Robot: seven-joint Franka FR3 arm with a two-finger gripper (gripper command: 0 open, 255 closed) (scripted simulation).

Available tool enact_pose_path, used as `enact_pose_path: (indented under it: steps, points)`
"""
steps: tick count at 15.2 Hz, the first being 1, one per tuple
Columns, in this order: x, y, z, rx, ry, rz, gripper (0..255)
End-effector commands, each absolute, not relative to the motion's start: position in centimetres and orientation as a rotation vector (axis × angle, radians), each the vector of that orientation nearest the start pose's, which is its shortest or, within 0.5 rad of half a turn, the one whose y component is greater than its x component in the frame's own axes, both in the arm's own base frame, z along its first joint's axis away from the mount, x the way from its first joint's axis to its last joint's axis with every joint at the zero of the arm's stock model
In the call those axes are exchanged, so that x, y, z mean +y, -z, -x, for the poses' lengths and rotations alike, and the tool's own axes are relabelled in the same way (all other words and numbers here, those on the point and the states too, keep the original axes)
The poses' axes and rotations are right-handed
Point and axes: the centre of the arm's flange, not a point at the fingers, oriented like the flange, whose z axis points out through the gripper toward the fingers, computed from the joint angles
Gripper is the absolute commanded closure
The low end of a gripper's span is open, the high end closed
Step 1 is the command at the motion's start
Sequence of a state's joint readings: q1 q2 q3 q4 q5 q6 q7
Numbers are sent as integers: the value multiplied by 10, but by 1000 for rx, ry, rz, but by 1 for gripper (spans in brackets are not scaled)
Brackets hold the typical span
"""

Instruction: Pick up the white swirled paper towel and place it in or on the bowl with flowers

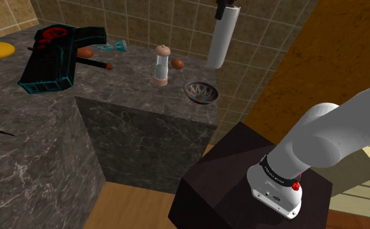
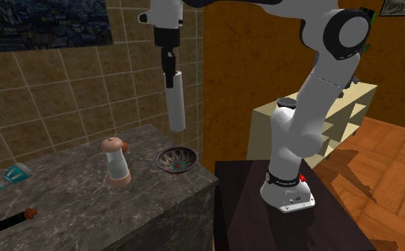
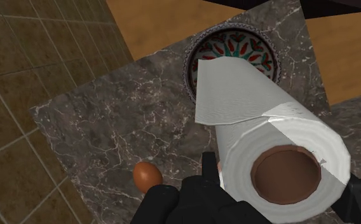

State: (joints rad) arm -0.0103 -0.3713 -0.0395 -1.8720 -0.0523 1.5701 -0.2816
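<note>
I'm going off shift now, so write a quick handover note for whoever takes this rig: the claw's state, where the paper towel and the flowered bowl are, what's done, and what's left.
Claw: shut on the top end of the paper towel roll, which hangs upright from it, high above the counter.
Bowl: empty, near the counter's corner, roughly under the roll.
Done: the roll is picked up and in the air.
Left: lower the roll into the bowl, open the claw, pull away.
</note>
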Motion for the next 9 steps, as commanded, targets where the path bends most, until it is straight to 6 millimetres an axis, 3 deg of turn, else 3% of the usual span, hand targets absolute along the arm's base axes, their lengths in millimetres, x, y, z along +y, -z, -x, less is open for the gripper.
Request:
enact_pose_path:
  steps: [1, 9]
  points:
    - [-31, -656, -433, -370, 99, 3167, 255]
    - [-31, -614, -433, -370, 99, 3167, 255]
